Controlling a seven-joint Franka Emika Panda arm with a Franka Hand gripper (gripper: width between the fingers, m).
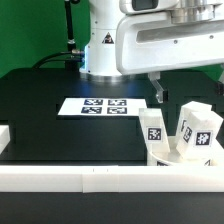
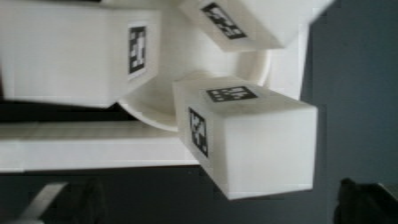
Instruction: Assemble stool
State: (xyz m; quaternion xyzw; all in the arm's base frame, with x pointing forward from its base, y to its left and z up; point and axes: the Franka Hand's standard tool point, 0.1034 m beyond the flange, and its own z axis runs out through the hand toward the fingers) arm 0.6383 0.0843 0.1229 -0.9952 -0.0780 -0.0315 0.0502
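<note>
Three white blocky legs with black-and-white tags stand crowded together at the exterior view's right: one (image 1: pixel 155 128), and two close together (image 1: pixel 200 132). In the wrist view they show as a near leg (image 2: pixel 249 135) and two farther legs (image 2: pixel 80 55) (image 2: pixel 231 20). The round white seat (image 2: pixel 249 72) lies among them and its curved rim shows; in the exterior view the seat (image 1: pixel 163 153) is mostly hidden. My gripper (image 1: pixel 157 92) hangs above the table just in front of the legs. It is open and empty; in the wrist view the gripper (image 2: pixel 205 205) has dark fingers (image 2: pixel 43 200) wide apart.
The marker board (image 1: pixel 100 105) lies in the middle of the black table. A long white border rail (image 1: pixel 60 178) runs along the front edge and another (image 2: pixel 71 150) lies beside the seat. The robot's base stands at the back.
</note>
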